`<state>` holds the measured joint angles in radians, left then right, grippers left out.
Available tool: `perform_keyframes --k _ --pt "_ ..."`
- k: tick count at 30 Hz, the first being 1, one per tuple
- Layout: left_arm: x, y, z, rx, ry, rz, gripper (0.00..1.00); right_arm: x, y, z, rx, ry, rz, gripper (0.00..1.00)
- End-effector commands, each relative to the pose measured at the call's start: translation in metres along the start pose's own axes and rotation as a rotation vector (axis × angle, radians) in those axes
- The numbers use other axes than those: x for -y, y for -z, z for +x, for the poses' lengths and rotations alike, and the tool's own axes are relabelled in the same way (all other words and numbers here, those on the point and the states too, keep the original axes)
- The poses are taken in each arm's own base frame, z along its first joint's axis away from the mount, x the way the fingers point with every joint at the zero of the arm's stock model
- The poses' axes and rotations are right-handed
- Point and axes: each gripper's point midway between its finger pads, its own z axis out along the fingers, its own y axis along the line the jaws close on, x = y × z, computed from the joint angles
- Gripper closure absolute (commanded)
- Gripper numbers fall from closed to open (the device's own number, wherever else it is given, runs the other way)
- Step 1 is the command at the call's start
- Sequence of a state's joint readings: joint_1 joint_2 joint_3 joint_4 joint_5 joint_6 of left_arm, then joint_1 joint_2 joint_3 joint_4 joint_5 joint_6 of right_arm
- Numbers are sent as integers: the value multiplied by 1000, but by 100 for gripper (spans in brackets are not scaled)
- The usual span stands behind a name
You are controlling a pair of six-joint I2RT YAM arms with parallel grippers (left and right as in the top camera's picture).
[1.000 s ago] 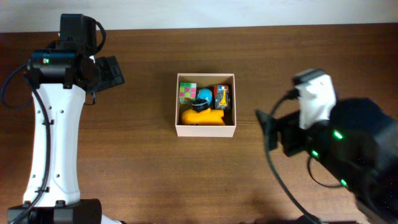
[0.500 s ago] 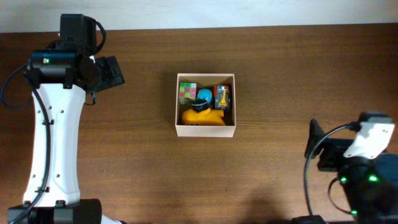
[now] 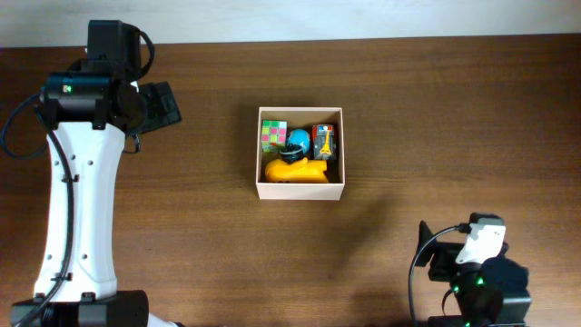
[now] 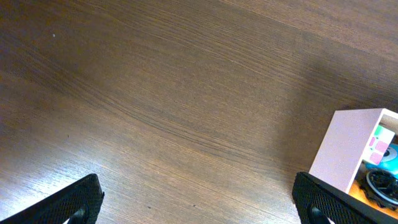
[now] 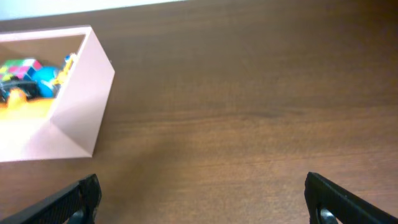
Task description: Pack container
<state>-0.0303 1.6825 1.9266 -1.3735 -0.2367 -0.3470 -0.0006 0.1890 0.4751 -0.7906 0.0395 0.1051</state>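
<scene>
- The cardboard container sits at the middle of the wooden table, holding a yellow toy and a colourful cube
- The left gripper and right gripper hold nothing, fingers spread wide

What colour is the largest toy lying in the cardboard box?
The largest toy is yellow-orange; the overhead view shows it best.
</scene>
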Motion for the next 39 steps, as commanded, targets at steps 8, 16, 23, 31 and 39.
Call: perform_keyframes --k 8,16,23,31,39 --pt "-4 14 -5 41 5 9 1 3 -14 32 21 -9 -6 1" --pt "-4 14 -5 41 5 9 1 5 -32 62 -38 -7 1 1" --pt "-4 14 -5 41 5 9 1 6 -41 77 -68 -6 5 1" --pt "-4 14 -5 41 5 9 1 7 -42 80 -77 -5 6 1" --pt "-4 14 -5 41 5 9 1 7 -42 80 -77 -5 6 1"
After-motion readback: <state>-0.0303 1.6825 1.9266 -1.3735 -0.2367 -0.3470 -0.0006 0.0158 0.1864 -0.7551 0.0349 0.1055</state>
